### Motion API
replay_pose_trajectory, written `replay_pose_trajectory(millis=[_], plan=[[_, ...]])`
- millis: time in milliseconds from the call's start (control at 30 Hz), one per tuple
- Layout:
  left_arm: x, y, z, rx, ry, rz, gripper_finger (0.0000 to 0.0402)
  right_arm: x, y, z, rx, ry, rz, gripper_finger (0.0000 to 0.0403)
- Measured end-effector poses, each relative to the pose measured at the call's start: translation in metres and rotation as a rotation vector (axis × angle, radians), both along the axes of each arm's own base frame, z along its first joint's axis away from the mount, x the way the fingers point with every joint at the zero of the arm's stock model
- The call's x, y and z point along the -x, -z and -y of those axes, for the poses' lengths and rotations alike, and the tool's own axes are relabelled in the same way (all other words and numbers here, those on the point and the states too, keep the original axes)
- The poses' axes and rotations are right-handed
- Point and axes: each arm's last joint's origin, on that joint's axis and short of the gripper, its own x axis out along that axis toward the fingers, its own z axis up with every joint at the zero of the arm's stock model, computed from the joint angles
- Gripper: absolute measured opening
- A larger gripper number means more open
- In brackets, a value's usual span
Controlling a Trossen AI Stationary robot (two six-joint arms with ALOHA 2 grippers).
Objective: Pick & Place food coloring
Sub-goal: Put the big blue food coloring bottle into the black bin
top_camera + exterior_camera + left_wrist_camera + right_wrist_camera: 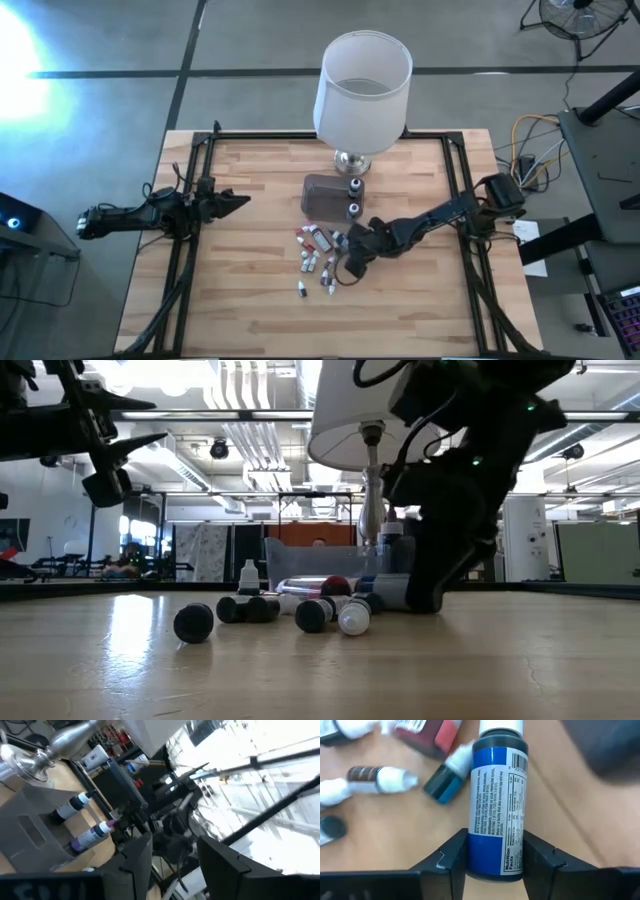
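Observation:
Several small food coloring bottles (315, 255) with white tips lie scattered on the wooden table near its middle, and show in the low view as a row of bottles (300, 610). My right gripper (352, 265) is low at the right end of this group, shut on a blue-labelled bottle (497, 795). Two more bottles (352, 196) stand in the clear tub (322, 197). My left gripper (235, 200) hovers open over the table's left part, away from the bottles. It is raised in the low view, as the left gripper (150, 422). My right gripper (496, 850) pinches the blue-labelled bottle by the lower part of its body near the base (495, 862), one finger (452, 857) on each side. The fingers come slanting down from the table's right, along the bottle. Its capped end (501, 726) points away from them. Whether it is clear of the table I cannot tell.
A tall lamp (362, 90) with a white shade stands on its metal foot just behind the tub. Dark frame rails (190, 240) run along the table's left and right sides. Bare wood lies toward the near edge and to the left of the bottles.

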Motion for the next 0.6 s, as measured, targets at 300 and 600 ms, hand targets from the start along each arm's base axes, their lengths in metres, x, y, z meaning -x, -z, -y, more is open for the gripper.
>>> replay_pose_trajectory(millis=[300, 600], plan=[[0.0, -0.012, -0.003, 0.157, -0.073, 0.033, 0.0135, 0.018, -0.036, -0.03, 0.036, 0.233, 0.213, 0.0134], [-0.03, -0.03, -0.001, 0.076, 0.019, -0.245, 0.0125, 0.033, -0.062, -0.048, 0.19, 0.302, 0.417, 0.0133]])
